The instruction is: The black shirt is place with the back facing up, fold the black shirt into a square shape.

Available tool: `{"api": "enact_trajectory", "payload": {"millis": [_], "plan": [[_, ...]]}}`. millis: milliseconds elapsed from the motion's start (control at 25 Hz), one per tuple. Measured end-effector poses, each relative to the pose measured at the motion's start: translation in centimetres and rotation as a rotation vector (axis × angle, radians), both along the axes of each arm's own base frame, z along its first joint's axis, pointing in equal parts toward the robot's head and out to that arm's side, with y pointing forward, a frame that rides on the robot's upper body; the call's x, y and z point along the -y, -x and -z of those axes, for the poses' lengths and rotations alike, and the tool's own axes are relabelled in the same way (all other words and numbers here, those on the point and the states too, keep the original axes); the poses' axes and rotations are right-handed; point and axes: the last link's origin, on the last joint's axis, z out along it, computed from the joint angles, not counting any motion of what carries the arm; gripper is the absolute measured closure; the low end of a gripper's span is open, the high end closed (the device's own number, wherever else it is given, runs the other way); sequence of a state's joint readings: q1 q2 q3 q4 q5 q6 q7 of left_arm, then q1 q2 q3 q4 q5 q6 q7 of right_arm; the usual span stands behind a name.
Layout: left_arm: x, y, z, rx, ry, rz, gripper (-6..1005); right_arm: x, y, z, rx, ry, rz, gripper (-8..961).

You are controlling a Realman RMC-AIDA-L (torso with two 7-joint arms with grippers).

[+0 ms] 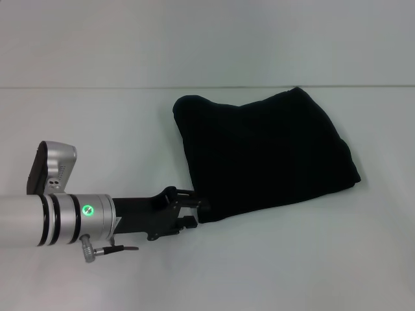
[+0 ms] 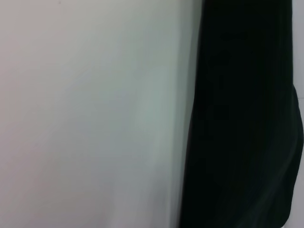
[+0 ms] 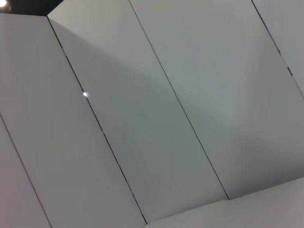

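The shirt lay folded on the table. The left gripper touched its near corner, fingers still open. A pull could undo the folds.

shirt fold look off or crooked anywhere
Yes. The shirt is a skewed bundle, not a square: its edges slant and its far left corner bulges. The left gripper sits at its near left corner.
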State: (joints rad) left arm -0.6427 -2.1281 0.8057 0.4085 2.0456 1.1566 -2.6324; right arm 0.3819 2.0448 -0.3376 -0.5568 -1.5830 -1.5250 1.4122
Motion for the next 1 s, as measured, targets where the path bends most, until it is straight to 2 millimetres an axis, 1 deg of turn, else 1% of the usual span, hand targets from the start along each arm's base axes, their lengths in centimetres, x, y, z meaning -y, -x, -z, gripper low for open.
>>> {"api": "enact_trajectory", "payload": {"millis": [320,1000], "plan": [[-0.09,-0.32,0.66,-0.016,0.009,0.004,494,0.13,-0.13,0.00,0.000,0.000,0.004,256],[-0.42,-0.89,1.03,-0.021,0.015,0.015,494,0.46,-0.30,0.02,-0.007,0.003,0.006,255]]}}
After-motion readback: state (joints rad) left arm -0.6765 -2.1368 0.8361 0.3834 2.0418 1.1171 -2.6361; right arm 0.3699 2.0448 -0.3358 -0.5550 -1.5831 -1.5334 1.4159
